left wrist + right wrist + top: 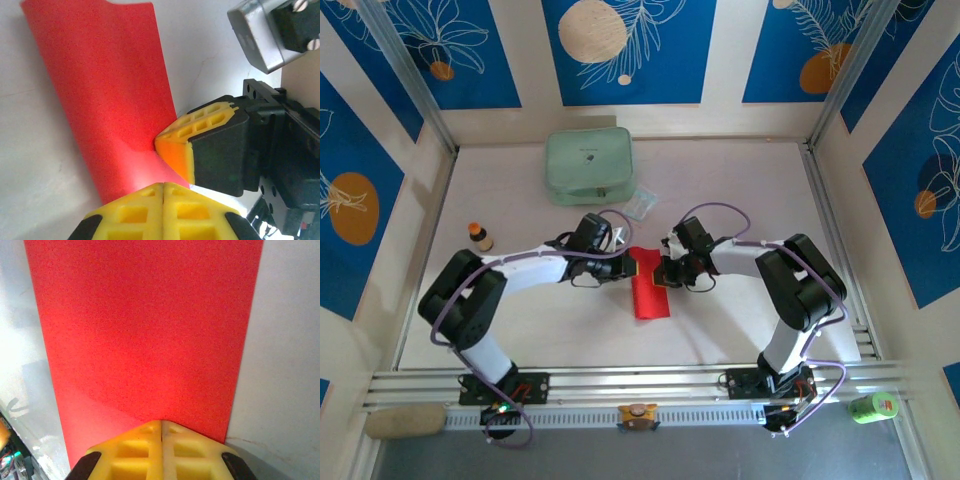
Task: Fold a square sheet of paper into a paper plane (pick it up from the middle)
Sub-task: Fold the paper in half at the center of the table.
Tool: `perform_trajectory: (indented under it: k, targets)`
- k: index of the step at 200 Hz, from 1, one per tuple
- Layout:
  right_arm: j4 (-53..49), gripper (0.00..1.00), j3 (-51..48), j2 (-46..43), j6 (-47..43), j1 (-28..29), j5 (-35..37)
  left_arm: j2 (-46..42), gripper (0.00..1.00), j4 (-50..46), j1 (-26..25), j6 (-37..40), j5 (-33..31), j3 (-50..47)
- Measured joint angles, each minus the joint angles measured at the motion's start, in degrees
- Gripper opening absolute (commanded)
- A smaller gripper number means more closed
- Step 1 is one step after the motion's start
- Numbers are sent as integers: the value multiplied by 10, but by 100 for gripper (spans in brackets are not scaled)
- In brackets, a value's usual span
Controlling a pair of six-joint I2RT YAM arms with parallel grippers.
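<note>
Left gripper point(163, 187) has its yellow fingers squeezed together, seam fully closed, parked right on the edge of the square sheet of paper point(110, 95). Whether any paper is actually nipped between them can't be told, since the tips cover that spot and the frame cuts off the fingers lower down. Right gripper point(161, 424) is the same story: fingers closed tight, tips sitting at the near end of the red sheet, which runs straight out ahead of them. Can't tell whether it's pinching or just pressing.

In the left wrist view, one yellow tip of the right gripper touches the paper just beside the left gripper's own fingers, so the two are nearly nose to nose. From above, the top end of the sheet shows between the grippers; the rest shows as a long red strip lying on the table point(740, 330), pointing back toward the arm bases.

Further out past the grippers there's a small clear packet point(642, 204), then a pale green pouch point(588, 166) beyond it. Off to the left gripper's outer side stands a little orange-capped bottle point(479, 236), well apart from the paper.
</note>
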Motion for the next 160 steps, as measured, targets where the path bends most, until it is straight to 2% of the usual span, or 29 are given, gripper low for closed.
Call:
perform_trajectory:
  k: [71,120,160]
  targets:
    - [0,0,0,0,0,0,-2,55,0,89,5,-18,68,-16]
    - [0,0,0,0,0,0,-2,61,0,101,6,-19,76,-16]
    - [0,0,0,0,3,0,-1,88,0,84,13,10,67,-19]
